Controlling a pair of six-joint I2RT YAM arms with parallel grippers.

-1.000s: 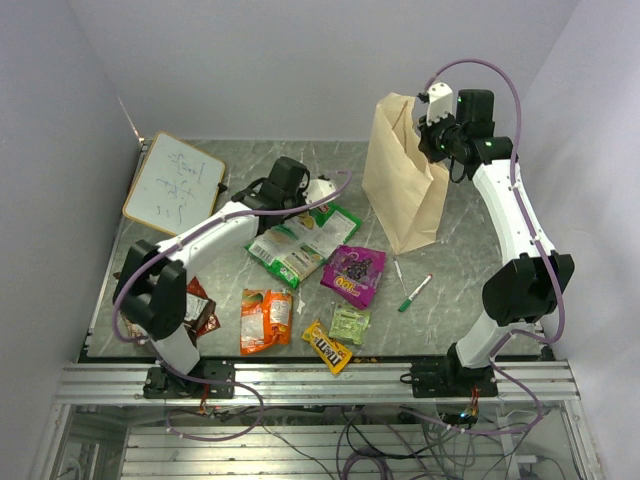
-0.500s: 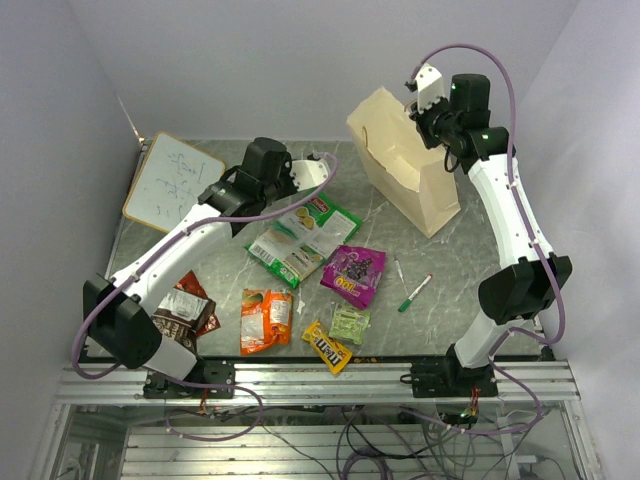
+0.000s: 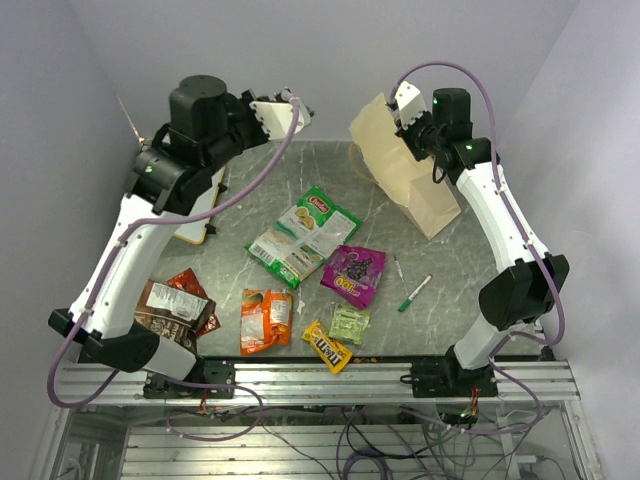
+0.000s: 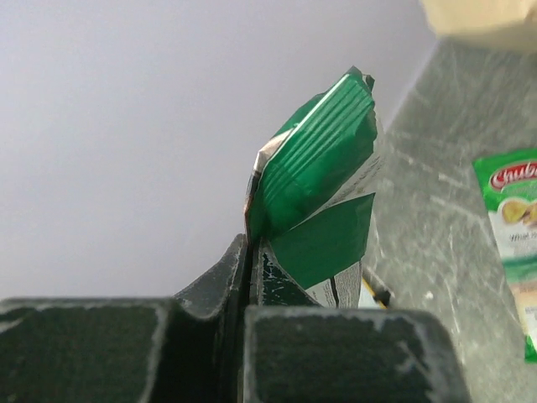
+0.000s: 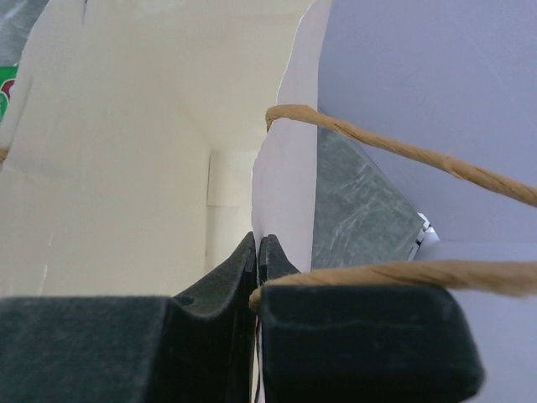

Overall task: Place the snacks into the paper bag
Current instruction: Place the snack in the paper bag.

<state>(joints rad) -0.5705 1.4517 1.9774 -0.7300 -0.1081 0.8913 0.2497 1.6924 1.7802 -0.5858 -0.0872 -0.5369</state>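
Your left end effector (image 4: 250,248) is clenched on the lower edge of a shiny green crinkly snack packet (image 4: 312,164). The packet sticks up and away from the fingertips, creased and folded over. The left arm is reared high over the back-left of the grey marbled worktop (image 3: 455,290), elbow bent, wrist pointing right toward the tall cream-beige paper shopping bag (image 3: 392,165). Packet and bag are apart, with open air between them.

The bag is tilted, its mouth turned toward the left and its lower end down by the worktop at the back right. Your right arm stands stretched up from its base, forearm leaning in to the bag's top. The right end effector (image 5: 258,245) is pinched shut on the bag's upper rim, the pale inner wall to one side and a twisted paper handle (image 5: 394,147) crossing just beside it.

Lying flat on the worktop, well apart from both end effectors, are two large green bags (image 3: 303,236), a purple pouch (image 3: 353,273), an orange bag (image 3: 265,318), a yellow M&M's packet (image 3: 327,346) and a small pale green packet (image 3: 349,323).
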